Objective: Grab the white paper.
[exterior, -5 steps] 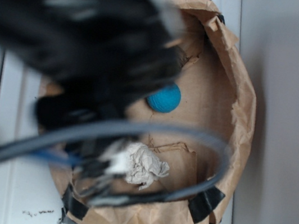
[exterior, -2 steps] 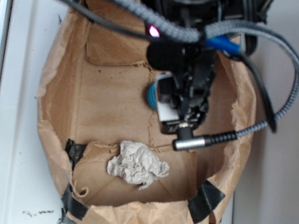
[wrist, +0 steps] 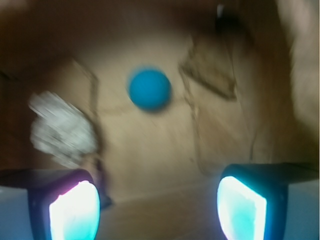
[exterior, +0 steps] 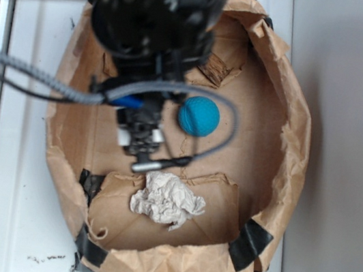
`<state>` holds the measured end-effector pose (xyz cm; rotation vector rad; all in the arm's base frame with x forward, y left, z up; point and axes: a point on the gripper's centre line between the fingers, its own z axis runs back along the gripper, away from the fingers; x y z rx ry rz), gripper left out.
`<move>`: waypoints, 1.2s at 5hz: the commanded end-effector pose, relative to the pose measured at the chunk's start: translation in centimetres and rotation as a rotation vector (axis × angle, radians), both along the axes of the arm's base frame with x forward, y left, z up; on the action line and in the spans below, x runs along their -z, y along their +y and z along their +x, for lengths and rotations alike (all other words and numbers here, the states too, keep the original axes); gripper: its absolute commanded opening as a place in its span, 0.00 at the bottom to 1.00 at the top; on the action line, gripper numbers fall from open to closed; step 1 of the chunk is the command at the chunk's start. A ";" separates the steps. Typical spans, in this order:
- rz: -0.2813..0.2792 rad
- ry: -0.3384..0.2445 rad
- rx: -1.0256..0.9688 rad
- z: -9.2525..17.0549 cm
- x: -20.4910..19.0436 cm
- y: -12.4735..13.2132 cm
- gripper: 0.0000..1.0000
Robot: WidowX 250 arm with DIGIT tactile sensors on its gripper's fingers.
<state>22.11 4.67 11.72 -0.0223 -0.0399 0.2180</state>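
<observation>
My gripper point(wrist: 157, 210) hangs over the brown paper lining point(exterior: 256, 141) of the basket; fingers point(wrist: 75, 212) spread wide apart, nothing between them. Wrist view is blurred, but both pads glow pale cyan at the lower corners of the view, with bare brown paper in the gap.

White paper point(exterior: 167, 200): crumpled off-white wad, lying on the basket floor near the lower rim, on a loose flap of the lining. In the exterior view it sits just below my fingertips, apart from them, not touched. In the wrist view the same wad point(wrist: 62, 134) shows as a pale smear at the left, above my left pad and outside the gap.

Blue ball point(exterior: 199, 116): on the lining just to the right of my arm, well above the wad. From the wrist it sits near centre point(wrist: 149, 89), beyond the pads.

A grey braided cable point(exterior: 32, 74) runs off my wrist to the left; a darker one loops round under the ball. Black tape patches point(exterior: 248, 246) hold the lining at the lower rim. The basket rests on a white table point(exterior: 9, 219)
</observation>
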 end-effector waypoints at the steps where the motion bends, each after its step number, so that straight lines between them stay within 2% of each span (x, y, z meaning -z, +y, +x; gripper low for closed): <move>1: 0.062 -0.053 0.183 2.9 3.9 -3.5 1.00; 2: 0.020 -0.041 0.221 4.4 5.5 -5.6 1.00; 3: -0.073 -0.098 0.259 5.3 5.0 -7.1 1.00; 4: -0.141 -0.117 0.263 5.4 4.3 -7.7 1.00; 5: -0.189 -0.176 0.256 5.3 3.4 -7.5 1.00; 6: -0.187 -0.244 0.203 6.2 3.2 -7.0 1.00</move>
